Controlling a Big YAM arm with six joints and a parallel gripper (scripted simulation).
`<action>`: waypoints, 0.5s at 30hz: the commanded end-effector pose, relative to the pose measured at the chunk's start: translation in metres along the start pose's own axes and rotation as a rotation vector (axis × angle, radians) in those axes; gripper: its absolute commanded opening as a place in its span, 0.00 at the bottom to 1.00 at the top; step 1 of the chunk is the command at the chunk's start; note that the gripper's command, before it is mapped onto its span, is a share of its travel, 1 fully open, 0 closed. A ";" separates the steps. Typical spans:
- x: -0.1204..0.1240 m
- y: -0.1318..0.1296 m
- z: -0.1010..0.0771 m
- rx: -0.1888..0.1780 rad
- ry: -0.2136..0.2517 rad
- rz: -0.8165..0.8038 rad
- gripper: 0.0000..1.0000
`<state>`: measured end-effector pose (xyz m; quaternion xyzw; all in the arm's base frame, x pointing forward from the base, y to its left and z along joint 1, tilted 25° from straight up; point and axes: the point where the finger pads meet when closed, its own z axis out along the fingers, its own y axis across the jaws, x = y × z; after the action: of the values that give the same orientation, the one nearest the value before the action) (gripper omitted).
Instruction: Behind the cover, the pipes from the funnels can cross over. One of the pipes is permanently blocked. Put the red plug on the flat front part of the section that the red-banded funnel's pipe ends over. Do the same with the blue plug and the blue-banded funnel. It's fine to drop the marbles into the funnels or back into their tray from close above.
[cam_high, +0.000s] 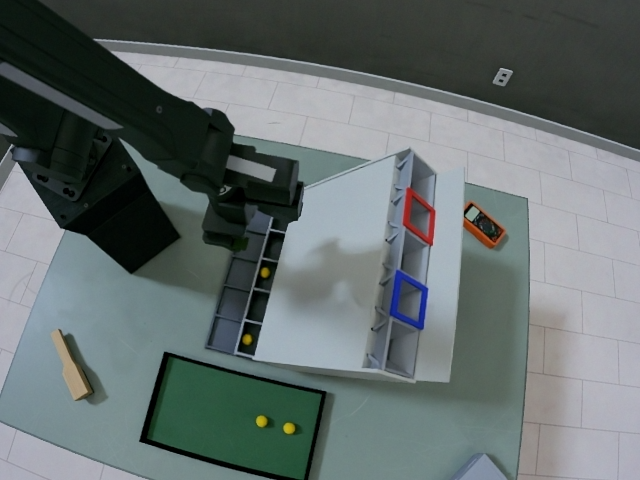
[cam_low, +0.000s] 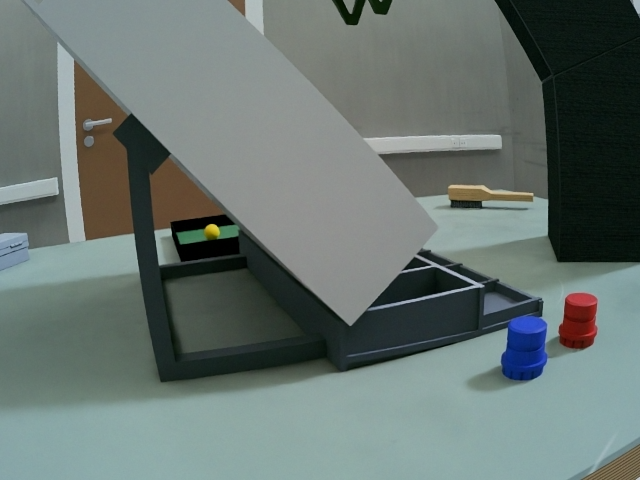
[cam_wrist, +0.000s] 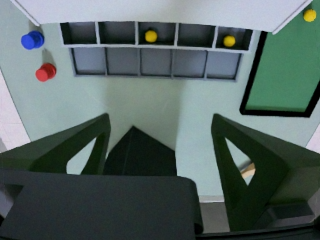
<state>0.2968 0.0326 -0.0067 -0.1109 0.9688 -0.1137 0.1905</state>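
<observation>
My gripper (cam_wrist: 160, 120) (cam_high: 227, 237) is open and empty. It hangs high above the mat, in front of the row of sections (cam_wrist: 155, 49); in the top view it is over the far end of that row. The red plug (cam_wrist: 45, 72) and the blue plug (cam_wrist: 32, 40) stand upright on the mat left of the row; both also show in the exterior view, red (cam_low: 578, 320) and blue (cam_low: 524, 348). One yellow marble lies in the middle section (cam_wrist: 151, 36), another in the rightmost section (cam_wrist: 229, 41). The red-banded funnel (cam_high: 419, 215) and blue-banded funnel (cam_high: 409, 299) sit at the cover's top edge.
The sloped white cover (cam_high: 330, 268) hides the pipes. A green tray (cam_high: 232, 413) holds two marbles (cam_high: 261, 421) (cam_high: 288, 427). A wooden brush (cam_high: 71, 365) lies at the mat's left edge, an orange multimeter (cam_high: 483, 224) behind the funnels. The arm's dark base (cam_high: 103, 206) stands at the left.
</observation>
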 end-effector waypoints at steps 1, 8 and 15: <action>-0.004 0.000 -0.001 0.001 -0.010 0.002 0.80; -0.003 -0.008 0.004 0.001 -0.010 0.002 0.80; 0.006 -0.065 0.044 0.001 -0.010 0.002 0.80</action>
<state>0.3119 -0.0154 -0.0175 -0.0816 0.9712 -0.1041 0.1981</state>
